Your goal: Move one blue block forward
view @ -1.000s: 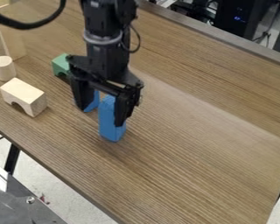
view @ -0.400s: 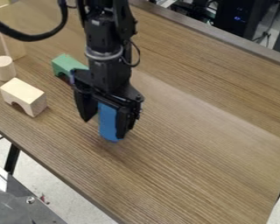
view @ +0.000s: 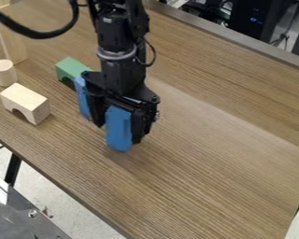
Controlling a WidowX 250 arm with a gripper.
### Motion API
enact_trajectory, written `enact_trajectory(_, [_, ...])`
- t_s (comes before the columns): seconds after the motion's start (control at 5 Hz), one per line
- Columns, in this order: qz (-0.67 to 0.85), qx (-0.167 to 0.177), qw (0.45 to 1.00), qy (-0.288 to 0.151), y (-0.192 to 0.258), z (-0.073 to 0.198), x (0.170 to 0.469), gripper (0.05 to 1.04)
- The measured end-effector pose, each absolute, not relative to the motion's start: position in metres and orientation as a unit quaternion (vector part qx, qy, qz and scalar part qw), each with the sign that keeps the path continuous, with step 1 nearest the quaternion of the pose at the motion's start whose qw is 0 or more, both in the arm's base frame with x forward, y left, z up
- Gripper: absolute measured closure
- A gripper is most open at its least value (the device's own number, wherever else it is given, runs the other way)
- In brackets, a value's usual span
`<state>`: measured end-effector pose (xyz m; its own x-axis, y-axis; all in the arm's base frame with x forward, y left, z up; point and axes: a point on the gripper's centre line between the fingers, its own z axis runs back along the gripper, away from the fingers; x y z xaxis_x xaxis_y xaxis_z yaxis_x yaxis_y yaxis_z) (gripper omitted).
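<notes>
The black gripper (view: 119,130) hangs left of the view's centre, its fingers open at either side of an upright blue block (view: 119,135). That block's upper end is partly hidden by the gripper, and its lower end stands on the table. A second upright blue block (view: 82,98) is just left of the gripper, partly covered by it. Whether the fingers touch the nearer block is unclear.
A green arch block (view: 71,68) lies behind the second blue block. At the left are a pale wooden arch block (view: 25,101) and a wooden cylinder (view: 4,73). The wooden table's (view: 208,172) near edge slants down to the right.
The gripper has come lower and shifted slightly right over the last half second, uncovering more of the left blue block. The nearer blue block has kept its place.
</notes>
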<state>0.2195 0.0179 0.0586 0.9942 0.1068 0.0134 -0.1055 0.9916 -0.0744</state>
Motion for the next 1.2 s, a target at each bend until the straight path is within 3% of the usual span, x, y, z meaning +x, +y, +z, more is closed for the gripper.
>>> enact_trajectory(0.4, [0.081, -0.016, 0.996, -0.026, 0.025, 0.050, 0.229, 0.135])
enact_trajectory(0.6, [0.087, -0.016, 0.996, -0.024, 0.028, 0.049, 0.228, 0.418])
enact_trajectory(0.8, [0.091, -0.014, 0.995, -0.023, 0.029, 0.053, 0.222, 0.484])
enact_trajectory(1.0, [0.081, -0.013, 0.996, -0.020, 0.032, 0.068, 0.221, 0.484])
enact_trajectory(1.2, [0.083, -0.037, 0.995, -0.027, 0.038, 0.091, 0.227, 0.484])
